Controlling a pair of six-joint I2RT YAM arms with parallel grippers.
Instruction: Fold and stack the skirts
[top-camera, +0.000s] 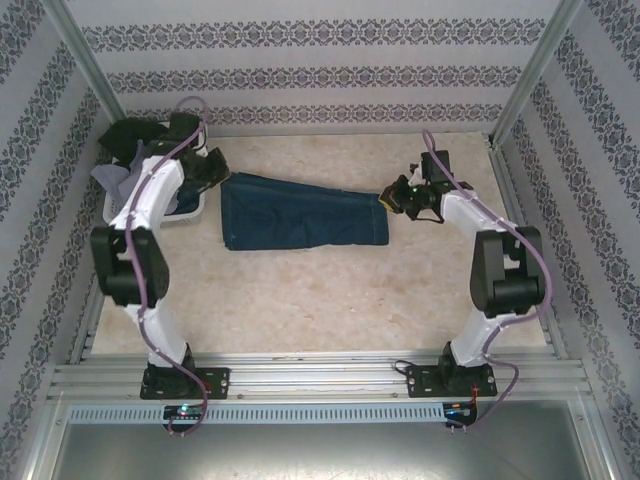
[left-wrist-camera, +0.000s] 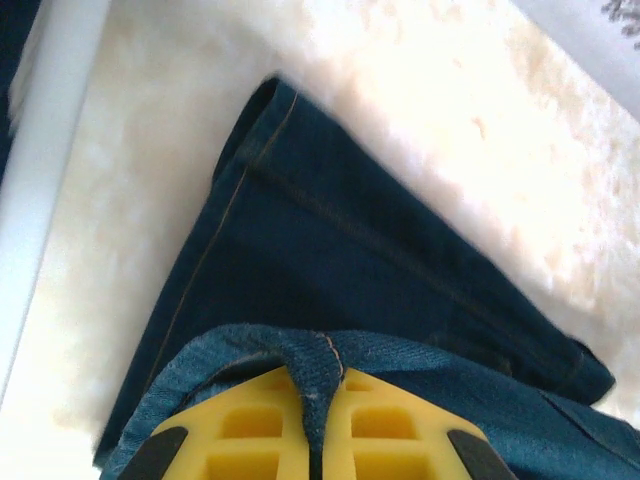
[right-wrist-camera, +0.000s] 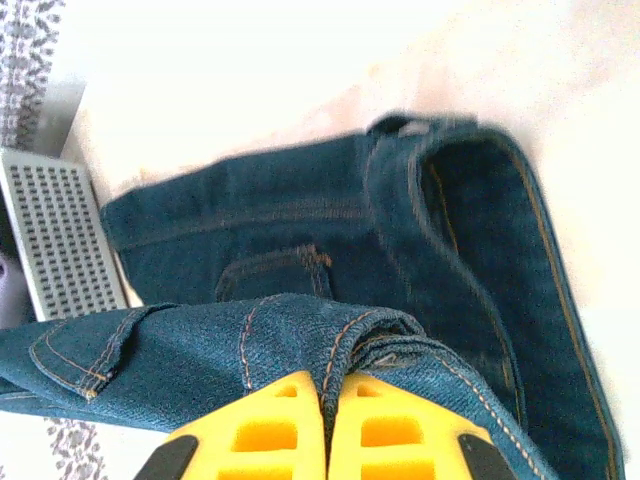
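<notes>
step: looks like the first fold on one denim skirt (top-camera: 305, 213). It's partly lifted in the upper middle of the top view, pinched at both ends.
left gripper (top-camera: 212, 172): jaws squeezed together on the skirt's left edge, just beside the white basket (top-camera: 190, 222).
right gripper (top-camera: 393, 198): same deal, clamped onto the right edge.
rest of the pile: black skirt (top-camera: 125, 135) and lavender-grey skirt (top-camera: 108, 180) are heaped in the basket, upper left of the frame.
next move: my guess is both arms let go of their edges together. They'd have to stay in sync or the denim goes skewed.
wrist views: the left wrist view shows a bunched fold of denim caught between the yellow pads (left-wrist-camera: 250, 430). The right wrist view shows the held edge raised over the rest, plus a pocket (right-wrist-camera: 275, 270) and the orange stitching. None of that reads from above.
top view: gives you the whole layout, meaning where the skirt is and what's waiting in the basket.
</notes>
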